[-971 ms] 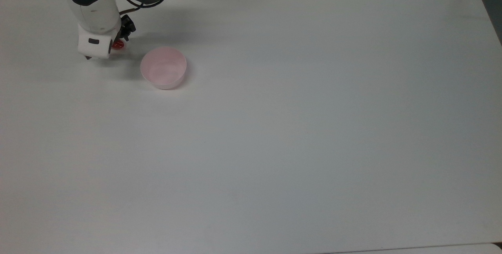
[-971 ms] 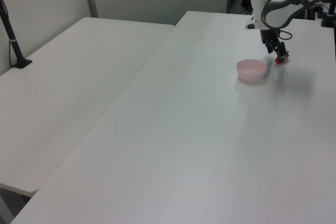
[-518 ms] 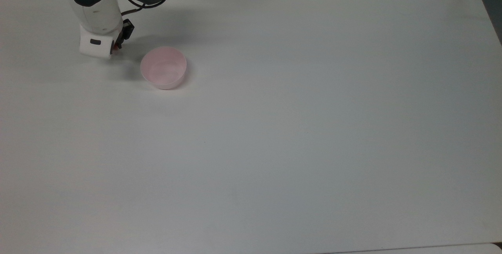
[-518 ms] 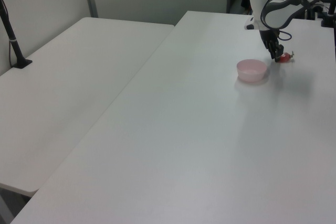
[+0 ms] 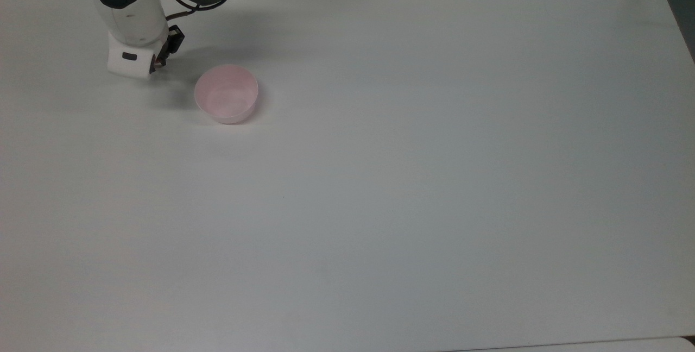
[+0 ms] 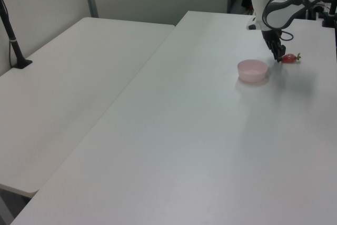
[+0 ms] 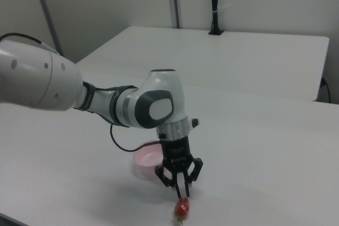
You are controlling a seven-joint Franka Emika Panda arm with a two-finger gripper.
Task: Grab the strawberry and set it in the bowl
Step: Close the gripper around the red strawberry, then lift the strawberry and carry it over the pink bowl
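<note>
Arm bends down steeply near the table's (image 5: 412,178) far left corner in the top view, gripper (image 7: 183,193) pointing straight down and closing on the strawberry (image 7: 182,207) at its pointed end. Strawberry is glossy red and elongated; in the left view it reads roughly level with the leafy cap toward the left view's right. Smooth round pale pink bowl (image 5: 226,94) sits empty just beside it, not touching

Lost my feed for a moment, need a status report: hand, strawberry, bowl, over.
Hand closing on strawberry, still on the table. Bowl empty, close beside the hand. Nothing between them.
</note>
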